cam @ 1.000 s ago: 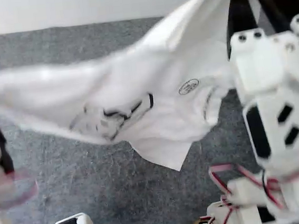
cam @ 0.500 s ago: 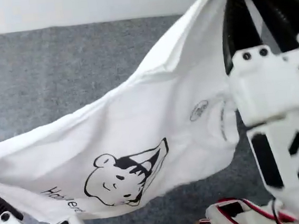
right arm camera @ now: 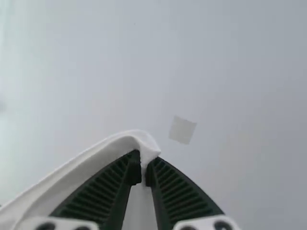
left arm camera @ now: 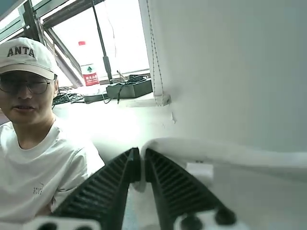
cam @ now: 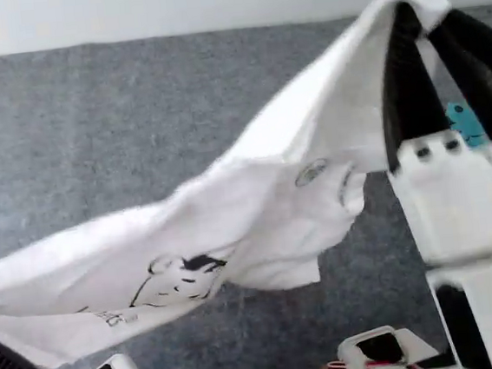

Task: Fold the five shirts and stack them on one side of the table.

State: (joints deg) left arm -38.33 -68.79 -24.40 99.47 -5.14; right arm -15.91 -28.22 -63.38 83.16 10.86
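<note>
Grey and fuzzy, the table top (cam: 133, 99) lies far below as I look down from the high camera. One white shirt (cam: 257, 209) hangs in the air over it, stretched between my two arms. It is high on the right side and low on the left side, and it sags in the middle. My right gripper (right arm camera: 142, 162) is pinched tight on a fold of the shirt, and the fold pokes out past the tips. From above I see its two black fingers (cam: 402, 82) point toward the far edge of the table, with the shirt draped over their ends. My left gripper (left arm camera: 142, 163) is pinched tight too, on a thin edge of the shirt, and more of the shirt stands just beside it like a white wall. A black drawing (cam: 180, 274) of a little face shows on the shirt, and a small round mark (cam: 312, 172) sits near the collar. I cannot tell if the low part of the shirt touches the table top.
</note>
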